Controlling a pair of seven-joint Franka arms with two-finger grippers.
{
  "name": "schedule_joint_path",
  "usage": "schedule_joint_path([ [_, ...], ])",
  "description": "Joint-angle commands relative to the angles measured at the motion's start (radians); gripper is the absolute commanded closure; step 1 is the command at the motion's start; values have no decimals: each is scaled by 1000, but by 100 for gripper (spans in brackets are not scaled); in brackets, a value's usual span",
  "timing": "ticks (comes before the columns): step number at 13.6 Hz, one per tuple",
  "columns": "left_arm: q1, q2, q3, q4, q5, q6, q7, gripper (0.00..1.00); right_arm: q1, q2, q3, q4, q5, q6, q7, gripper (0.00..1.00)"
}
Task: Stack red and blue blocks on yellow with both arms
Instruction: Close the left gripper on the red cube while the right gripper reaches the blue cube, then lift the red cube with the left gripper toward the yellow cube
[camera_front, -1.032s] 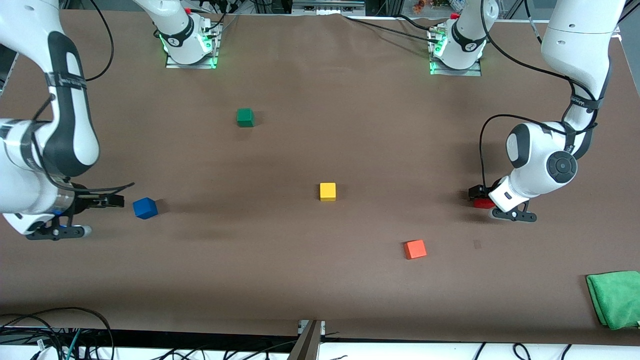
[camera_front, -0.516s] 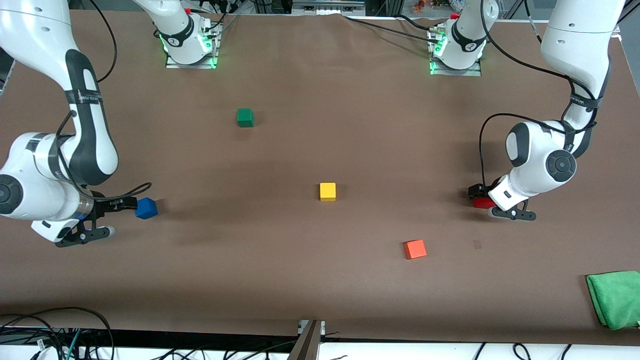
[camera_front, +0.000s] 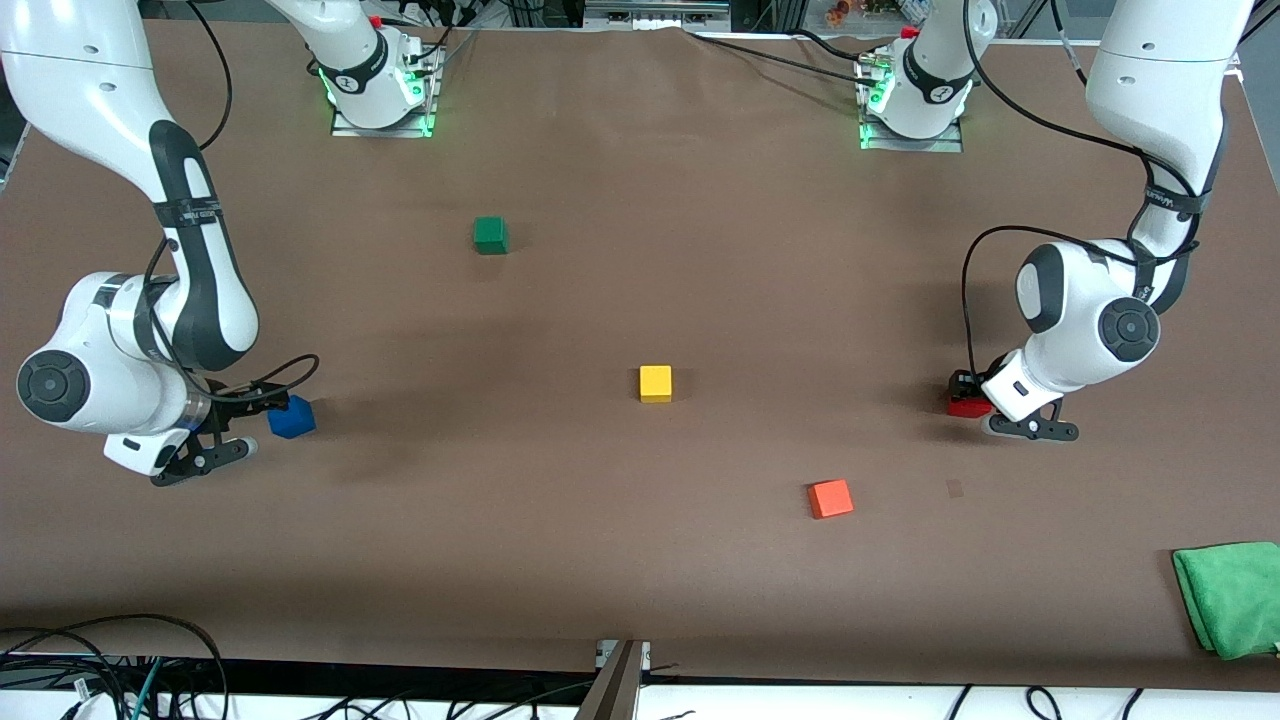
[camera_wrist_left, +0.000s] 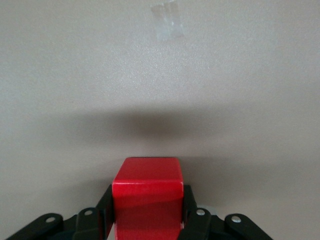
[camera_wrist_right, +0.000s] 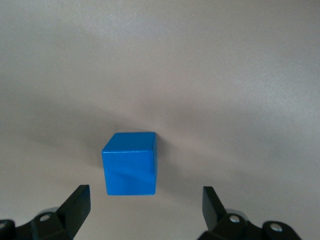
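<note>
Five cubes sit on the table (camera_front: 560, 560): one red cube (camera_front: 964, 406), one blue cube (camera_front: 292, 417), one yellow cube (camera_front: 656, 383), one orange cube (camera_front: 830, 498), one green cube (camera_front: 490, 235). One green cloth (camera_front: 1230, 595). Two arms, each with one claw.

Robotics lab — brown-covered table (camera_front: 640, 590), bolted arm bases (camera_front: 380, 95), loose cables (camera_front: 90, 660) — no homely touch.
</note>
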Motion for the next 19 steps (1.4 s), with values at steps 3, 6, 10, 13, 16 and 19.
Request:
schedule_joint_path([
  [3,-9,-96,-5,7,-6,-58,-65,100,-8,4,6,-63,18,85,-64,1],
  [6,-11,-147,-51,85,-5,-248,-144,100,-7,6,9,-67,28,88,-67,0],
  [10,-18,-167,-209,86,46,-252,-449,100,-7,24,15,-67,29,103,-73,0],
  [13,-135,-148,-247,118,146,-255,-754,100,-7,30,15,-72,29,114,-73,0],
  [16,-244,-101,-247,212,146,-332,-931,100,-7,32,17,-72,43,114,-73,2],
  [19,-327,-37,-244,318,152,-385,-1077,100,-5,32,23,-72,54,114,-73,15],
])
